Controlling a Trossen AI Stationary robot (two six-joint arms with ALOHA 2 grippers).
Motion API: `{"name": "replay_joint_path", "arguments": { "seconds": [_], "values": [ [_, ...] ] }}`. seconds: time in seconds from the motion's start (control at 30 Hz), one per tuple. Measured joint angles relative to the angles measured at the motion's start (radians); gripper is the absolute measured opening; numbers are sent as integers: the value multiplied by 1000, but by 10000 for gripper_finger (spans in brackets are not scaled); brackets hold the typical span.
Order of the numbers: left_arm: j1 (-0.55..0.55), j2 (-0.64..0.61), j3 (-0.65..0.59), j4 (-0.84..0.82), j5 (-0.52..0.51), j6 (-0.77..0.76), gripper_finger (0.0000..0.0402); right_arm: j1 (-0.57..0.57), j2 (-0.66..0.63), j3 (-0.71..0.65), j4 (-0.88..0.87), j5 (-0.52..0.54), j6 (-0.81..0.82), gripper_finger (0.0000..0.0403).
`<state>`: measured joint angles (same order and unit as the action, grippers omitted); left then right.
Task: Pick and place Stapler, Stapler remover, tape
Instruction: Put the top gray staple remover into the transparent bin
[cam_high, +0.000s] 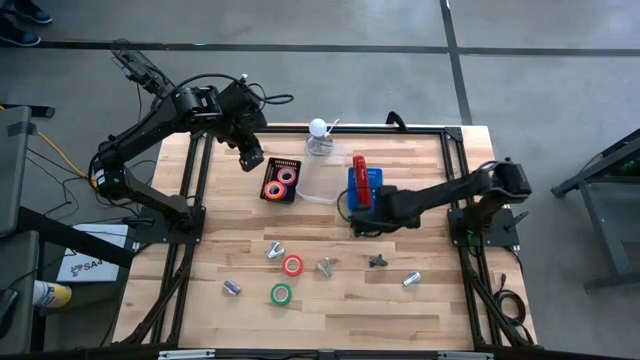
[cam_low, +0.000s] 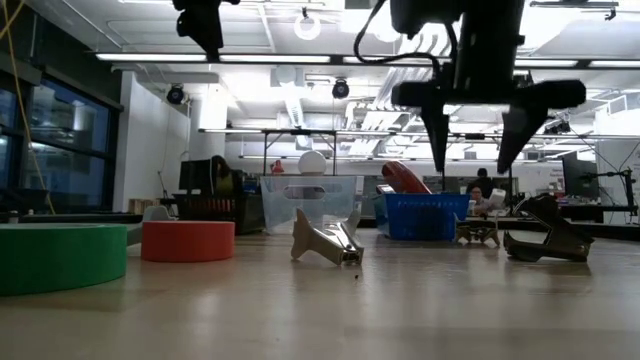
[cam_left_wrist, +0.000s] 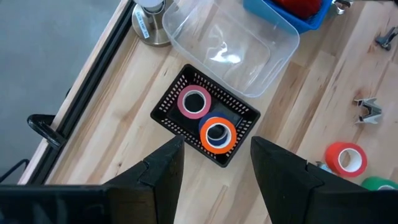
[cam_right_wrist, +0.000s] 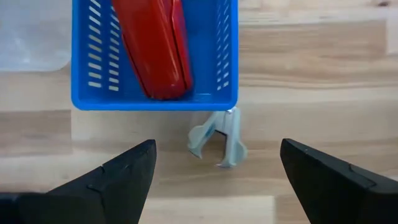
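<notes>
The red stapler (cam_high: 360, 180) lies tilted in the blue basket (cam_high: 377, 178), also seen in the right wrist view (cam_right_wrist: 158, 53). My right gripper (cam_high: 360, 218) hangs open just near of that basket, its fingers well above a silver staple remover (cam_right_wrist: 217, 140) on the table, without touching it. My left gripper (cam_high: 250, 155) is open above the black basket (cam_left_wrist: 171, 102), which holds a pink tape roll (cam_left_wrist: 194, 101) and an orange one (cam_left_wrist: 217, 134). A red-orange roll (cam_high: 292, 265) and a green roll (cam_high: 281, 294) lie flat on the table.
A clear plastic tub (cam_high: 320, 185) and a white ball on a metal base stand between the two baskets. Several more staple removers are scattered over the near half of the table, among them a silver one (cam_high: 275, 250) and a dark one (cam_high: 377, 261). Black frame rails run along the table's sides.
</notes>
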<state>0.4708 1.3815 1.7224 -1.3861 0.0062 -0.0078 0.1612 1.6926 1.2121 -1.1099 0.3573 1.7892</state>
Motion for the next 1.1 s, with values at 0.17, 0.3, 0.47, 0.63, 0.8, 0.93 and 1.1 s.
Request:
{"name": "replay_joint_path", "arguments": {
  "seconds": [0.17, 0.3, 0.47, 0.63, 0.8, 0.93, 1.1],
  "values": [
    [0, 0, 0, 0, 3, 26, 181, 49, 81, 0, 26, 36, 148, 334],
    [0, 0, 0, 0, 3, 40, 181, 62, 131, 0, 21, 37, 254, 334],
    [0, 0, 0, 0, 3, 56, 181, 57, 184, 0, 33, 29, 293, 334],
    [0, 0, 0, 0, 2, 61, 181, 37, 228, 0, 40, 20, 305, 334],
    [0, 0, 0, 0, 2, 66, 181, 9, 254, 0, 48, 22, 296, 334],
    [0, 0, 0, 0, 2, 79, 181, -6, 258, 0, 57, 22, 275, 333],
    [0, 0, 0, 0, 2, 82, 181, -18, 258, 0, 82, 15, 244, 313]
  ]
}}
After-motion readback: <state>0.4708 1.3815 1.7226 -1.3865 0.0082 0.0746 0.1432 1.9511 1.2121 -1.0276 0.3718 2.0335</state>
